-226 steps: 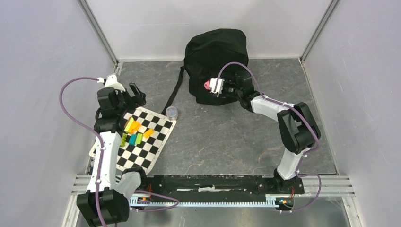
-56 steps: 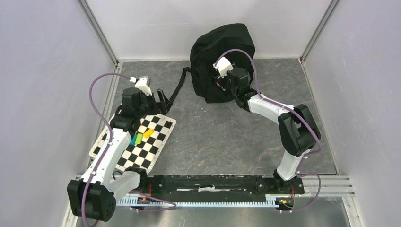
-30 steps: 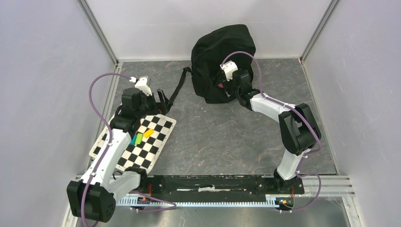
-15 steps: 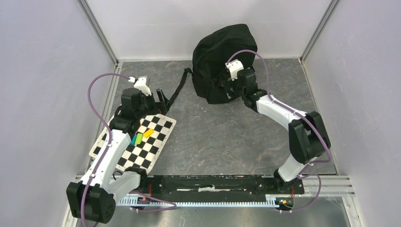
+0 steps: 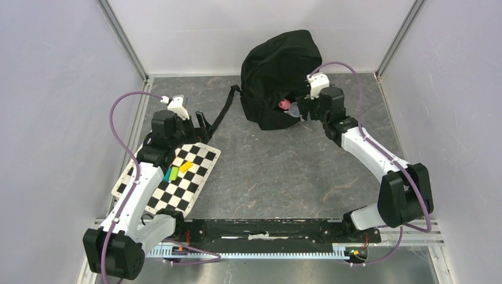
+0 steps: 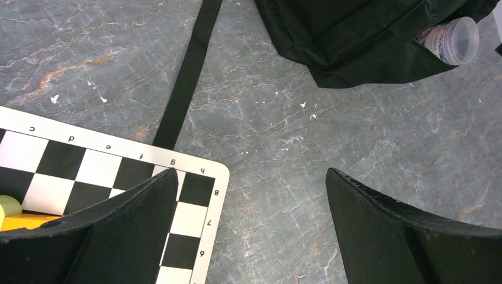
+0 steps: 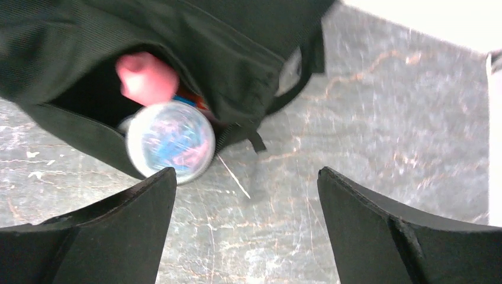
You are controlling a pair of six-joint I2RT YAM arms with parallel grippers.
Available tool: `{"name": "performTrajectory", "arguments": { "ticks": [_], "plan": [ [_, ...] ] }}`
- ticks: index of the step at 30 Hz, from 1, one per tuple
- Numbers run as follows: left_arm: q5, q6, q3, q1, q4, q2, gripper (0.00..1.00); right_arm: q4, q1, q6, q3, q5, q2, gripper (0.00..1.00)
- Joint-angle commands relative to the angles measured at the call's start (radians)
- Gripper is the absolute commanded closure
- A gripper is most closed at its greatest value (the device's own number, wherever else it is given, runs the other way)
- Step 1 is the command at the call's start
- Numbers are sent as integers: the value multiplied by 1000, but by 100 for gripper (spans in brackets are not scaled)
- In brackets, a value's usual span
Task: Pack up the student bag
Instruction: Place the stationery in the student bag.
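The student bag (image 5: 275,65), a big black backpack, stands at the back of the table; its front pocket (image 7: 177,41) gapes open. A pink object (image 7: 146,77) and a clear round jar (image 7: 170,141) sit in that pocket's mouth, the jar poking out (image 6: 456,40). My right gripper (image 5: 303,112) hovers just right of the pocket, open and holding nothing (image 7: 245,171). My left gripper (image 5: 200,123) is open over the chessboard's far corner (image 6: 251,171), well left of the bag.
A chessboard (image 5: 183,183) lies at the left with several coloured blocks (image 5: 177,170) on it. The bag's black strap (image 6: 189,77) trails across the floor to the board's corner. Grey walls close in on all sides.
My right gripper opened and drew back to the right, out of the bag's pocket, leaving the pink object and jar there. The left arm moved to the right.
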Motion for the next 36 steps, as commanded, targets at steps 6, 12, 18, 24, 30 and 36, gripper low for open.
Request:
{"name": "performTrajectory", "arguments": {
  "ticks": [6,12,18,24,30,36],
  "plan": [
    [-13,31,6,-6,9,-14,0,195,-121,270,-113,-210,1,12],
    [-17,30,6,-5,7,-12,0,297,-122,357,-86,-281,120,31],
    [-12,29,9,-5,7,-2,0,402,-85,394,-24,-368,279,53],
    [-11,28,9,-5,6,1,0,432,-22,419,0,-327,327,71],
    [-11,27,8,-5,6,-5,0,443,-4,359,-114,-197,226,65],
    [-7,24,9,-5,6,-12,0,384,-8,322,-179,-113,47,38]
  ]
}}
